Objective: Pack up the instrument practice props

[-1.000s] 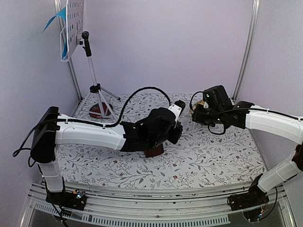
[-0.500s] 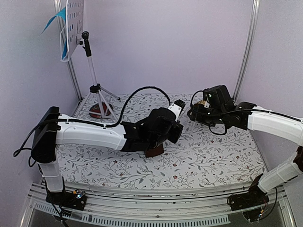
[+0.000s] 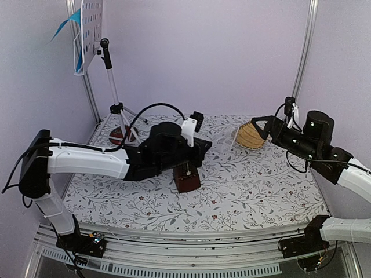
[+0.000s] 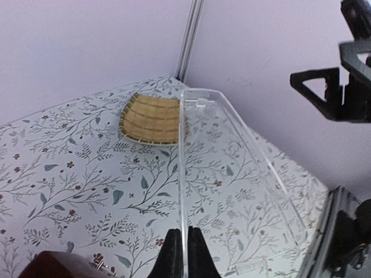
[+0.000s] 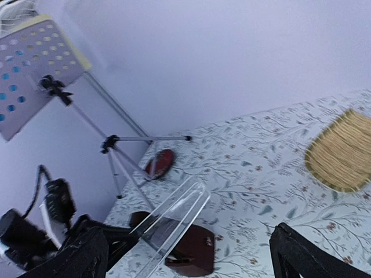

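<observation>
Packing up: early stage, in my judgement. None of the props sits in any container that I can see.
Left claw (image 4: 181,255): pressed together on the lower edge of a clear plastic panel (image 4: 223,168), which I hold edge-up over the middle of the table (image 3: 261,191) (possibly the metronome's cover; I cannot confirm that).
Right claw (image 5: 191,260): spread wide, gripping nothing, hanging over the right side of the table, near the woven basket.
Metronome (image 3: 187,177): dark brown, resting near the middle of the table, just beneath my left claw. Not put away.
Music stand (image 3: 110,75): upright on its tripod at the far left corner, white perforated desk raised. Not folded.
Music sheets (image 3: 68,22): blue and cream, on the stand's desk. Not removed.
Woven basket (image 4: 152,119): toward the far right corner, well apart from the stand. No prop lies in it.
Red disc (image 5: 159,163): on the table at the tripod's feet; I cannot tell what it is.
Outstanding: by my reckoning, the panel is to be set down or fitted, the metronome stowed, the sheets lifted off and the stand collapsed.
</observation>
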`<state>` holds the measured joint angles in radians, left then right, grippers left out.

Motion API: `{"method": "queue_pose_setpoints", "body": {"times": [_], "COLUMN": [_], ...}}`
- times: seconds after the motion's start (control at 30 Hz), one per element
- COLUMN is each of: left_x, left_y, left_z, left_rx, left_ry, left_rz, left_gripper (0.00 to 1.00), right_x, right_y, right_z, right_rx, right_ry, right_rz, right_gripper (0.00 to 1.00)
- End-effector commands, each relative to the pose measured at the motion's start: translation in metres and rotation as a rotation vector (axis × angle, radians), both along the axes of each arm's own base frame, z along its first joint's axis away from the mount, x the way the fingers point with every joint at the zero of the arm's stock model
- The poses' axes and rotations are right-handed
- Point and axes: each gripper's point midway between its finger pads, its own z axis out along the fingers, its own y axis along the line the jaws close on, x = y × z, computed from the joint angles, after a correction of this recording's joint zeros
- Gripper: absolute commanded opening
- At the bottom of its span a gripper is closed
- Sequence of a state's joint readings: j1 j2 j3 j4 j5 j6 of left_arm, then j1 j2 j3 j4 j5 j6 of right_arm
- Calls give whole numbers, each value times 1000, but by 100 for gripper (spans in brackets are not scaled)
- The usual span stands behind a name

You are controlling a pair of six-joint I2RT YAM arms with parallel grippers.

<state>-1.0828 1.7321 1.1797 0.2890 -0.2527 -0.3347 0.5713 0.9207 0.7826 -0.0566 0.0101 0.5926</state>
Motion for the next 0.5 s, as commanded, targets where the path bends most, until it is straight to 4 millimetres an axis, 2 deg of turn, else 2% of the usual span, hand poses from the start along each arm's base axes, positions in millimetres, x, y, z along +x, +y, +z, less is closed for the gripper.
{"method": "queue_pose_setpoints", "body": {"times": [0.0,0.13,0.27,0.37,0.47], "left_x": [-16,-35,-59,-75,-83], "left_y": [15,32,42,47,54], "left_z": [67,96,123,138,143], "left_rx": [-369,-522,-629,-682,-709], "left_ry": [33,32,-24,-69,-111], "left_rz": [-222,-360,-491,-567,-595], "left_gripper": [0,0,0,0,0], "right_x": [-45,-66,-74,-78,-86], "right_y": [32,44,62,80,95], "right_z": [79,99,102,108,120], "right_rx": [167,251,305,340,375], "right_ry": [-339,-442,-470,-476,-508], "right_rz": [318,451,538,586,641], "right_gripper": [99,99,99,99,99]}}
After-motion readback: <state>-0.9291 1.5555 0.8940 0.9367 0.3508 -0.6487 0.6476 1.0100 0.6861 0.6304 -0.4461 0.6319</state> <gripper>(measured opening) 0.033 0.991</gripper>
